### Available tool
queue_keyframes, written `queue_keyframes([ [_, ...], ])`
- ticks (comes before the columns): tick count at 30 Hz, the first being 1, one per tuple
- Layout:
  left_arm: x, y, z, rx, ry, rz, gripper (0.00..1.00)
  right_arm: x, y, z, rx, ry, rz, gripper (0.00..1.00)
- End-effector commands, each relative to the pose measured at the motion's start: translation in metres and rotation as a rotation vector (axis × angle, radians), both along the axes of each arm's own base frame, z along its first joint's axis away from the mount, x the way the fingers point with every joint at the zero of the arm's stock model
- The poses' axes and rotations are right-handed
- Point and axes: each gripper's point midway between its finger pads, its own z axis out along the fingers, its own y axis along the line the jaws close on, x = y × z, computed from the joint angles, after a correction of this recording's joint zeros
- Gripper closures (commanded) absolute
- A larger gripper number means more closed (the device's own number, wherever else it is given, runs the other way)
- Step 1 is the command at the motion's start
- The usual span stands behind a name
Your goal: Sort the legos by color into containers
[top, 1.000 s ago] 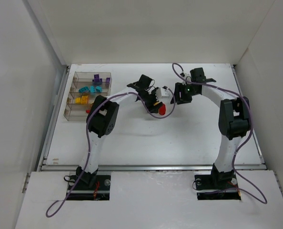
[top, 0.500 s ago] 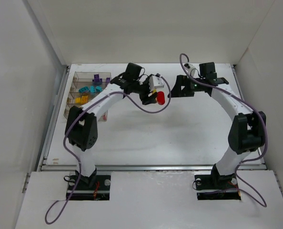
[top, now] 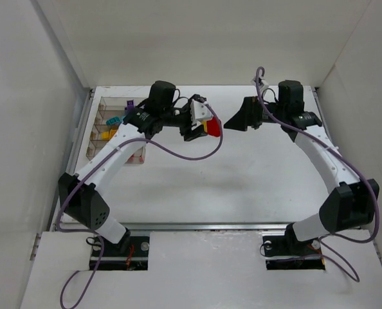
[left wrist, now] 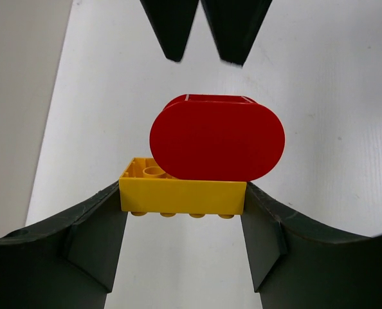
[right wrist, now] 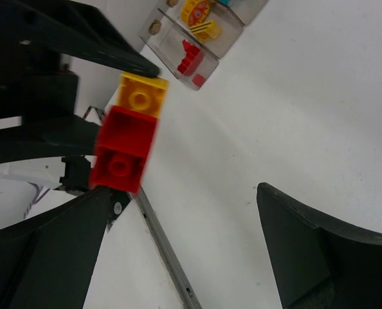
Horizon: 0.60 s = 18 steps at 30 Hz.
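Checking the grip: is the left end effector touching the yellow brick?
Touching: in the left wrist view the left end effector clamps the yellow brick at both ends.

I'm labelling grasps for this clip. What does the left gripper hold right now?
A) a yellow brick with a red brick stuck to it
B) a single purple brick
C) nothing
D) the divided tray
A: the left wrist view shows the left gripper clamped on the yellow brick, with the red brick attached to it.

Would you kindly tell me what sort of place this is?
Probably a robot test cell: left arm and right arm bolted to a white-walled table, with a divided tray of toy bricks.
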Motion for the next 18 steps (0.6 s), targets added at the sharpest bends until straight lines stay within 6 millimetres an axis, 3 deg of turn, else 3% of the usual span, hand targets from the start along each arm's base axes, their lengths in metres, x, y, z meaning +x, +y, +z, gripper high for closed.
queue_keyframes([
  [1, -0.011, 0.004, -0.001, -0.002, 0.012, 0.0, 1.0, -0.018, 0.004, 0.043, 0.052, -0.131, 0.039, 0.0],
  [7, -0.011, 0.007, 0.01, -0.008, -0.031, 0.021, 1.0, -0.034, 0.012, 0.062, 0.091, -0.167, 0.08, 0.0],
  [11, -0.01, 0.002, 0.019, -0.017, -0.043, 0.049, 1.0, -0.028, 0.017, 0.046, 0.051, -0.104, 0.042, 0.0],
  [16, -0.013, -0.002, 0.023, -0.018, -0.048, 0.053, 1.0, -0.025, 0.037, 0.028, 0.038, -0.049, 0.034, 0.0],
  [18, -0.015, -0.001, 0.027, -0.026, -0.046, 0.057, 1.0, -0.021, 0.043, 0.032, 0.042, -0.06, 0.029, 0.0],
])
